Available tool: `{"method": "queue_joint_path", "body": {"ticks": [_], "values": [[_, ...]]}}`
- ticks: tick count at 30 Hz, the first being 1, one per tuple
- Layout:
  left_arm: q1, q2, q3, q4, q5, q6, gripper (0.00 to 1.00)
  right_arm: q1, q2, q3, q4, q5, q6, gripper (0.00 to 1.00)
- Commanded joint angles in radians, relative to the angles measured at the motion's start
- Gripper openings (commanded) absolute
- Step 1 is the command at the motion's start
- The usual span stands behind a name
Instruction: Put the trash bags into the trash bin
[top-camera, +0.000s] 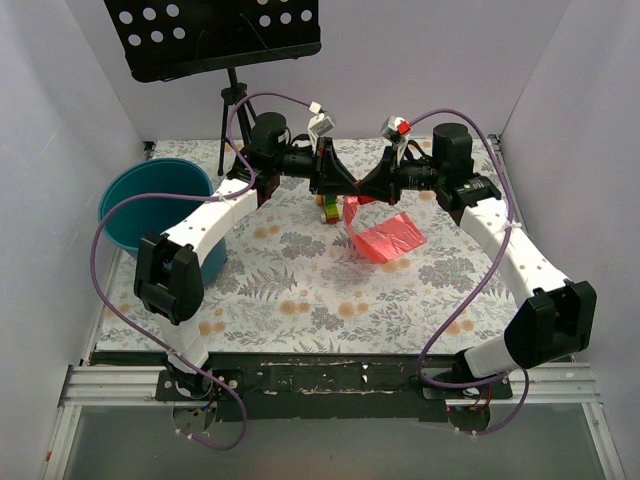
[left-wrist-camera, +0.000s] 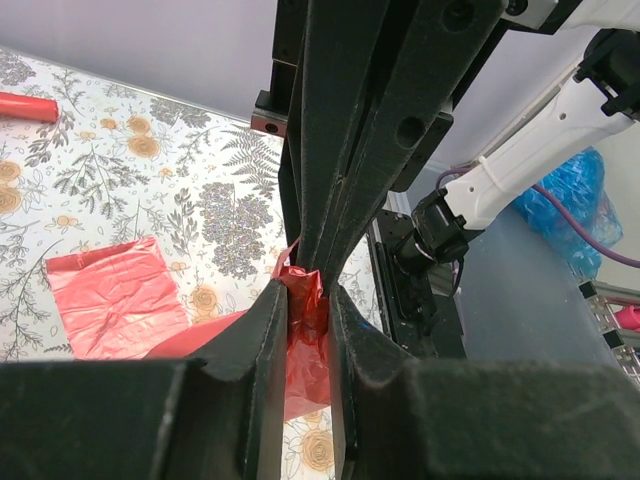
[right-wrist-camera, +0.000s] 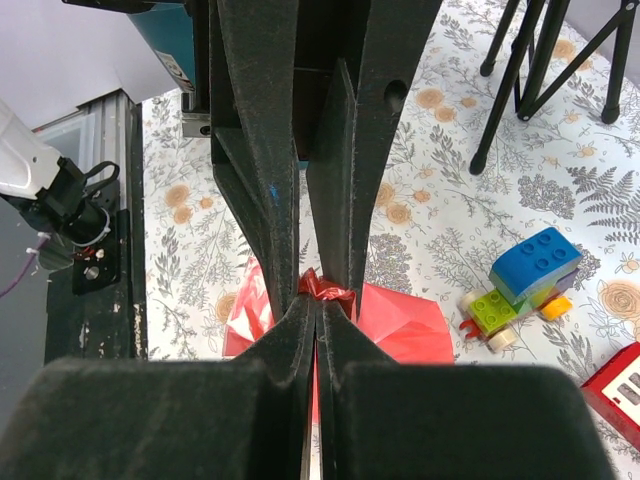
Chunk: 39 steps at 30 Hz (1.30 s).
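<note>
The pink-red trash bag (top-camera: 390, 238) hangs from both grippers at the back middle of the table, its lower part resting on the floral cloth. My left gripper (top-camera: 338, 188) is slightly open around a bunched corner of the bag (left-wrist-camera: 305, 300). My right gripper (top-camera: 360, 190) faces it tip to tip and is shut on the same bunch of film (right-wrist-camera: 328, 288). The rest of the bag lies spread below in the left wrist view (left-wrist-camera: 110, 295) and the right wrist view (right-wrist-camera: 400, 320). The teal trash bin (top-camera: 150, 200) stands at the left edge, behind the left arm.
A black music stand (top-camera: 220, 35) on a tripod (top-camera: 230, 120) stands at the back. A brick toy car (right-wrist-camera: 520, 285) and a flat red box (right-wrist-camera: 620, 385) lie near the grippers. A small red stick (left-wrist-camera: 25, 105) lies on the cloth. White walls close in both sides.
</note>
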Motion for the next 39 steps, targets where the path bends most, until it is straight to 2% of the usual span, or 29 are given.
{"method": "queue_joint_path", "body": {"ticks": [1, 2, 3, 9, 12, 15, 19, 28, 37, 39], "values": [[0.053, -0.085, 0.002, -0.004, -0.083, -0.030, 0.08, -0.002, -0.064, -0.032, -0.059, 0.011, -0.083, 0.01], [0.053, -0.082, -0.001, 0.009, -0.076, -0.044, 0.14, -0.002, -0.065, -0.035, -0.058, 0.011, -0.080, 0.01], [0.051, -0.078, -0.003, 0.022, -0.069, -0.059, 0.16, -0.002, -0.065, -0.037, -0.053, 0.011, -0.077, 0.01], [0.036, -0.054, 0.014, 0.052, -0.030, -0.098, 0.19, -0.002, -0.049, -0.015, -0.041, 0.012, -0.062, 0.01], [0.028, -0.052, 0.011, 0.066, -0.035, -0.115, 0.38, -0.002, -0.041, -0.008, -0.035, 0.014, -0.053, 0.01], [0.028, -0.055, 0.011, 0.065, -0.050, -0.124, 0.44, -0.002, -0.036, -0.002, -0.035, 0.015, -0.050, 0.01], [0.028, -0.057, 0.015, 0.042, -0.060, -0.100, 0.35, -0.002, -0.035, 0.003, -0.030, 0.015, -0.044, 0.01], [0.005, -0.036, 0.019, 0.063, -0.018, -0.110, 0.36, -0.002, -0.022, 0.011, -0.009, 0.011, -0.014, 0.01], [-0.006, -0.020, 0.028, 0.049, 0.002, -0.098, 0.27, -0.002, -0.004, 0.029, 0.019, 0.020, 0.019, 0.01], [-0.004, -0.022, 0.028, 0.045, 0.002, -0.089, 0.21, -0.002, -0.003, 0.029, 0.023, 0.022, 0.025, 0.01]]}}
